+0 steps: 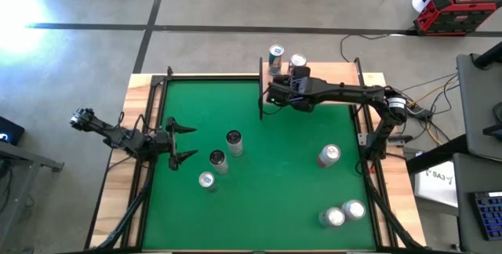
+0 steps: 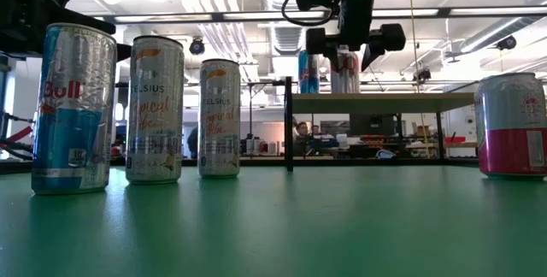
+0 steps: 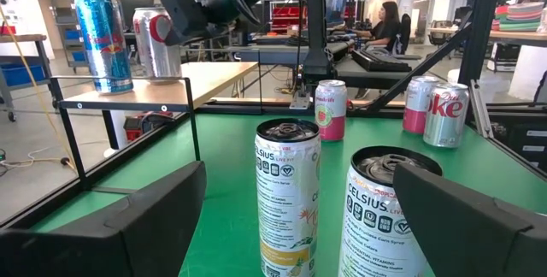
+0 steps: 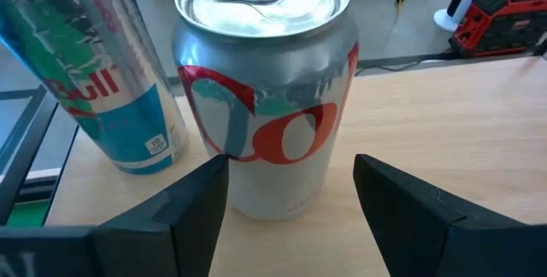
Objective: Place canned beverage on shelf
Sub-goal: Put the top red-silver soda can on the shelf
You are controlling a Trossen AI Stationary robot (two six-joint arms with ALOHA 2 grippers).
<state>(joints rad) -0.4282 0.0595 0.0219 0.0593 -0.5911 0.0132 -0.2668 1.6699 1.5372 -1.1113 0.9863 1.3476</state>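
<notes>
Right gripper [image 4: 291, 183] loosely straddling silver red-lettered cola can [image 4: 269, 89] on pale-wood shelf [image 4: 444, 114]; careless retreat could topple it onto the blue-silver Red Bull can [image 4: 94, 72] at nine o'clock.

Silver cola can [image 4: 263, 89] with red lettering stands upright on the shelf [image 4: 444, 114], a pale wood board on thin black posts at the far edge of the surface. A blue-and-silver energy drink can [image 4: 102, 80] stands upright just beside it.
</notes>
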